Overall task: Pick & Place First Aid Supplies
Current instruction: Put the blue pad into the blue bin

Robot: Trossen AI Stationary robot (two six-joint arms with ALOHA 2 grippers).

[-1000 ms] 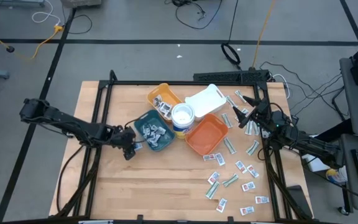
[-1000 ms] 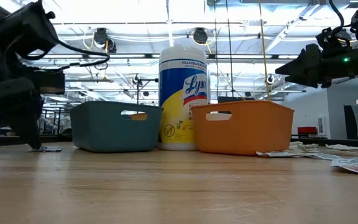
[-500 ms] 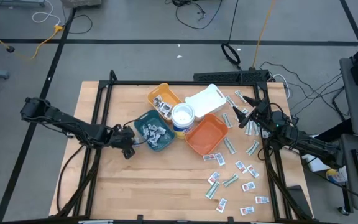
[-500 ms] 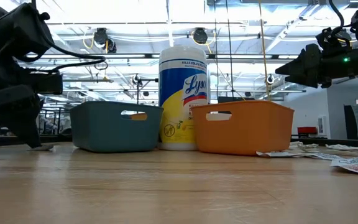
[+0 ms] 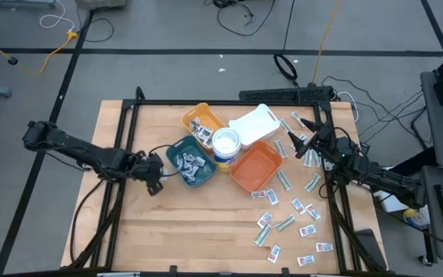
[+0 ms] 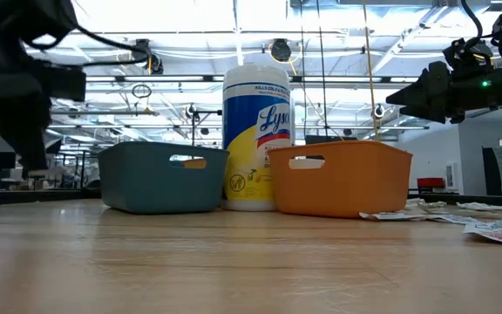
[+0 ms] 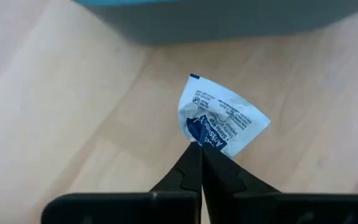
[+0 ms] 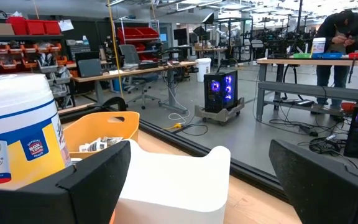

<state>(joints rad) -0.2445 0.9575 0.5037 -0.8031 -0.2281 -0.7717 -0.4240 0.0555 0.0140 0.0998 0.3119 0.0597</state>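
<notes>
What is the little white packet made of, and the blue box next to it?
The packet in the left gripper looks like thin paper or foil, since it creases and bends where pinched. The teal bin looks like smooth matte plastic with rounded moulded walls.

Left claw (image 7: 199, 149) is pinched closed; right claw (image 5: 304, 146) hovers, fingers spread.

I can read "Lysol" on the white round tub (image 6: 258, 139) in the low view. From the right wrist I make out "BOX TOPS" on its blue badge. The packet (image 7: 221, 120) pinched at my left gripper (image 7: 199, 149) carries print too small to read.
</notes>
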